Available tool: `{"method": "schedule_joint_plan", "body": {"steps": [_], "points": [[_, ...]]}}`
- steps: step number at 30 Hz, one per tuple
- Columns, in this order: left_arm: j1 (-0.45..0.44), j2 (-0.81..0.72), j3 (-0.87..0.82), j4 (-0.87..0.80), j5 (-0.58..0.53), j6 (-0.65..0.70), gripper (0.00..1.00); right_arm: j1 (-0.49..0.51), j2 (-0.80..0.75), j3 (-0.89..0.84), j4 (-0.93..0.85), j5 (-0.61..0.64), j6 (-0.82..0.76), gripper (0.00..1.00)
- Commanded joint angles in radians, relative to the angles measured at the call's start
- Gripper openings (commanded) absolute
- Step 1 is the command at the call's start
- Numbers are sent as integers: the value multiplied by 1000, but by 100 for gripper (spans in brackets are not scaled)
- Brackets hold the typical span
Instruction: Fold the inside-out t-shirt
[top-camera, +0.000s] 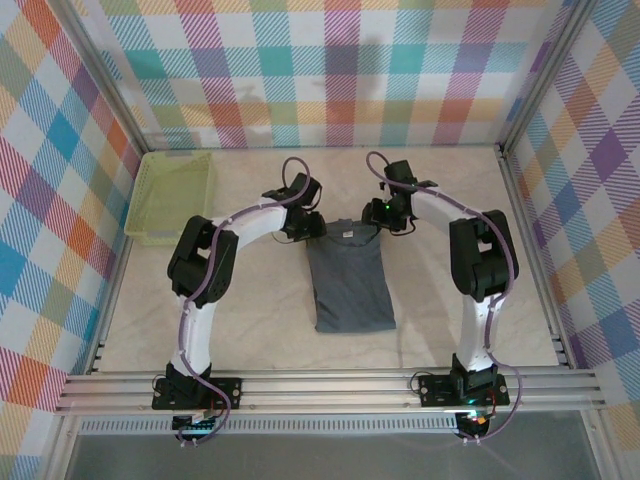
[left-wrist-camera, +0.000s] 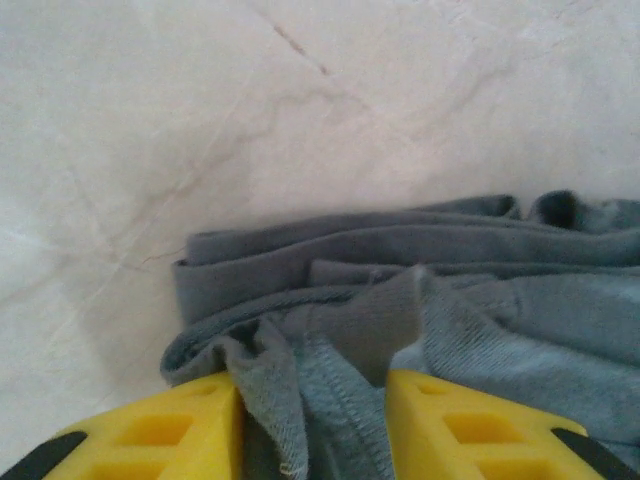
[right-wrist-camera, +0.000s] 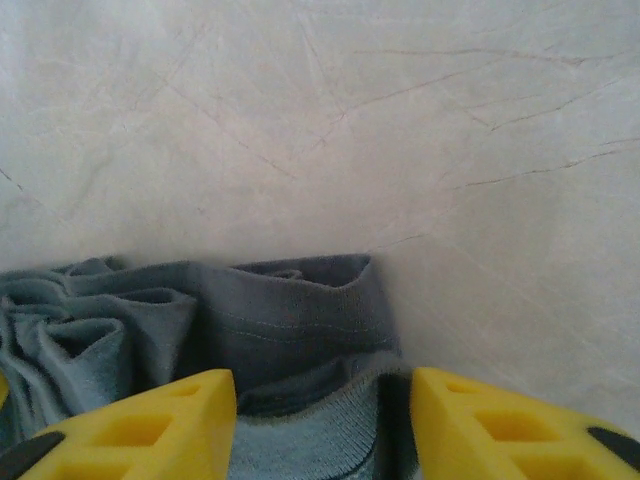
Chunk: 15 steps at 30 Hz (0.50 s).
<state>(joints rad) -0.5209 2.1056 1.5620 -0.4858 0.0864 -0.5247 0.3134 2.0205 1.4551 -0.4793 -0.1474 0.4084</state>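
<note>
Bunched grey cloth is pinched between the jaws of the left gripper. Mid-tabletop the inside-out t-shirt is laid, folded narrow. It is judged limp and light, and best taken at its far corners. Jaws of the right gripper are set apart astride one corner.

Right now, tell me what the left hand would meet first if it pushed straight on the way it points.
The t-shirt: bunched folds sit between the fingers of the left hand and right ahead. Past them there is bare table, though depth is hard to judge.
</note>
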Motion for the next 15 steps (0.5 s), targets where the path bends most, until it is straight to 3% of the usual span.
{"method": "schedule_joint_plan", "body": {"steps": [1,5,8,10,15], "points": [[4,23,40,26,56,-5,33,1,22,40,-35,-40,-20,45],[4,29,54,50,106,-15,15,1,19,56,-51,-43,-23,32],[5,-13,19,109,152,-29,0,1,-13,50,-52,-37,-25,15],[7,-72,-44,190,185,-46,0,-1,-49,42,-57,-4,-25,7],[17,-253,-216,393,199,-75,0,-1,-173,5,-56,59,-29,0]]}}
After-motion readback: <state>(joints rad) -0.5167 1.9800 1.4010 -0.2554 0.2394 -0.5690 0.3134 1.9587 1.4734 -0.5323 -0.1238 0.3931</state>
